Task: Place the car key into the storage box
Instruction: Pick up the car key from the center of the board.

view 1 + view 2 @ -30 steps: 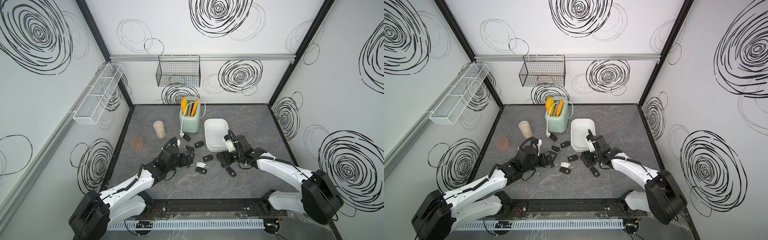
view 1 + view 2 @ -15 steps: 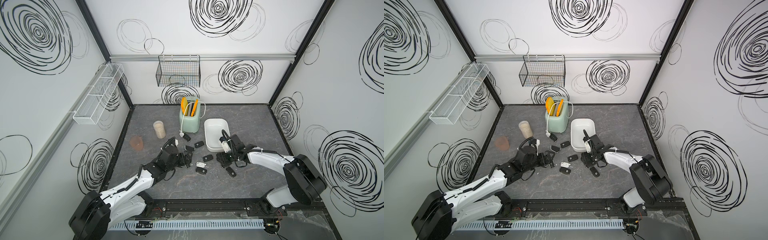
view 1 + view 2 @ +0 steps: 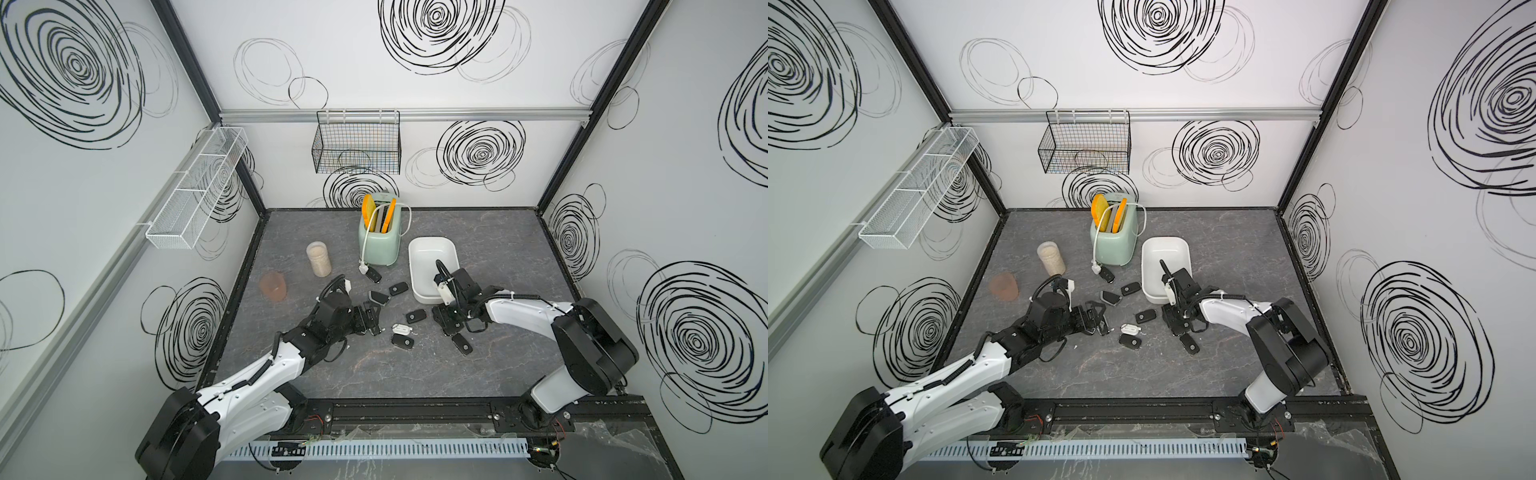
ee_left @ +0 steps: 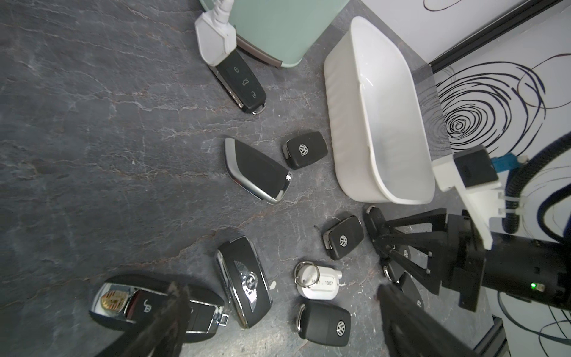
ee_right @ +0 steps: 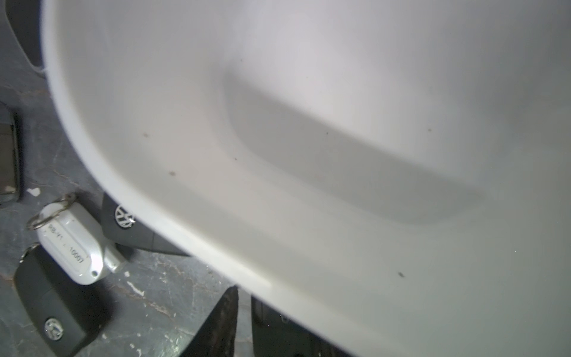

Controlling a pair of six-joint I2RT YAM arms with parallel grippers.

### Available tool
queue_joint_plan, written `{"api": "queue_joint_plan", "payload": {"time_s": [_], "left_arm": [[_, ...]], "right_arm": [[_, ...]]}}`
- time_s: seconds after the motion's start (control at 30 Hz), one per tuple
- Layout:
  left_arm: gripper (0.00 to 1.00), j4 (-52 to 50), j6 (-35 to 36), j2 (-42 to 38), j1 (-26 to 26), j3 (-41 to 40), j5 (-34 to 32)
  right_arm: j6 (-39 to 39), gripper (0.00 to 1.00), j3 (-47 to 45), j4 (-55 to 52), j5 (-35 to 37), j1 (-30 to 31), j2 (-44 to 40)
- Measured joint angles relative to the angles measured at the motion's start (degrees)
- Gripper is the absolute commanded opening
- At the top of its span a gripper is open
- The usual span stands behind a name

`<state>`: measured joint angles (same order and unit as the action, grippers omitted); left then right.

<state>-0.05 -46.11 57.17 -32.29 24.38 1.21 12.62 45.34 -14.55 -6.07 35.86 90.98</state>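
Observation:
The storage box (image 3: 432,249) is a white tub right of the toaster, empty in both top views (image 3: 1165,249). Several black car keys (image 3: 399,288) lie scattered on the grey floor to its left and front. My right gripper (image 3: 446,322) is low at the box's near-left corner. In the right wrist view one dark finger (image 5: 222,321) stands a sliver apart from a black car key (image 5: 278,333); the box wall (image 5: 340,123) hides the other finger. My left gripper (image 4: 287,321) hangs wide open over keys further left, holding nothing.
A mint toaster (image 3: 379,245) with its white plug stands behind the keys. A jar (image 3: 318,259) and a pinkish cup (image 3: 273,286) are at the left. A white tag (image 4: 318,282) lies among the keys. A black wire basket (image 3: 357,147) and a white mesh rack (image 3: 195,195) hang on the walls.
My right gripper has shifted slightly left at the box's near corner and its jaws have narrowed around a key. The left arm has shifted slightly left.

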Motion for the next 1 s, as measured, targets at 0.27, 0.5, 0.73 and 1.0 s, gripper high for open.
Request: {"api": "queue_joint_plan", "payload": {"time_s": [0.27, 0.5, 0.73, 1.0], "left_arm": [[0.98, 0.0, 0.0, -2.0, 1.2, -1.3, 0.3], [0.98, -0.1, 0.0, -3.0, 2.3, -1.6, 0.8], [0.98, -0.1, 0.0, -3.7, 3.0, -1.6, 1.2], [0.98, 0.0, 0.4, -3.4, 3.8, -1.6, 1.8]], "right_arm": [[0.0, 0.32, 1.7, -0.2, 3.9, 2.6, 2.2], [-0.2, 0.24, 3.0, -0.3, 5.4, 3.9, 3.3], [0.3, 0.25, 3.1, -1.0, 1.2, 4.2, 2.1], [2.4, 0.26, 5.5, -0.8, -5.0, 3.6, -5.0]]}}
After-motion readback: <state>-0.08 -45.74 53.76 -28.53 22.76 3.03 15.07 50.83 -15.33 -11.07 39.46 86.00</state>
